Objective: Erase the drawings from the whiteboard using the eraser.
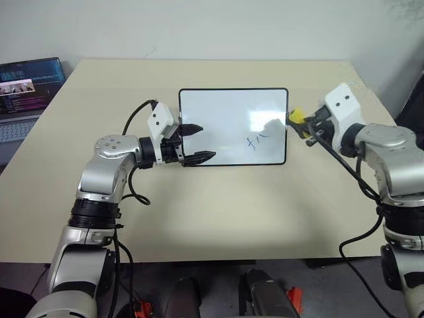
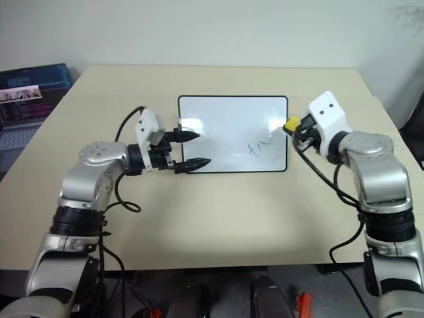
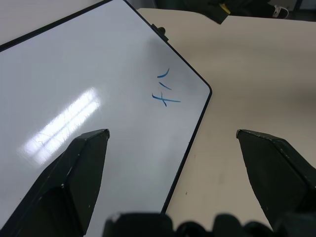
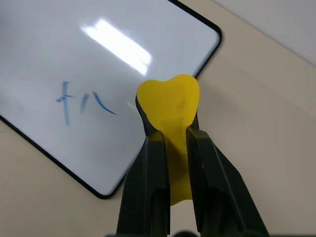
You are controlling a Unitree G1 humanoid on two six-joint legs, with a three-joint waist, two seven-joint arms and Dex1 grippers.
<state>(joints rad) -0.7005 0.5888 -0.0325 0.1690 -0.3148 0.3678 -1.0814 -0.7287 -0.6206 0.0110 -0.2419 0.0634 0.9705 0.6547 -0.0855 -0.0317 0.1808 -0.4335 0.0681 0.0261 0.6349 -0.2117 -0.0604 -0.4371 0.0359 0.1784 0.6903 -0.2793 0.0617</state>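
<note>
The whiteboard [image 1: 225, 109] lies flat in the middle of the table, black-framed. The drawings [image 1: 257, 140] are short blue strokes near its near right corner, also clear in the right wrist view as drawings [image 4: 81, 103]. My right gripper [image 1: 299, 123] is shut on the yellow eraser [image 4: 169, 101], which sits at the board's right edge, beyond the strokes. My left gripper [image 1: 207, 142] stands open at the board's near left corner, one finger over the white surface and one at the near frame, nothing between them.
An open laptop [image 1: 26, 86] sits off the table's far left corner. The beige table [image 1: 218, 212] has free room in front of the board and on both sides. A wall rises behind the far edge.
</note>
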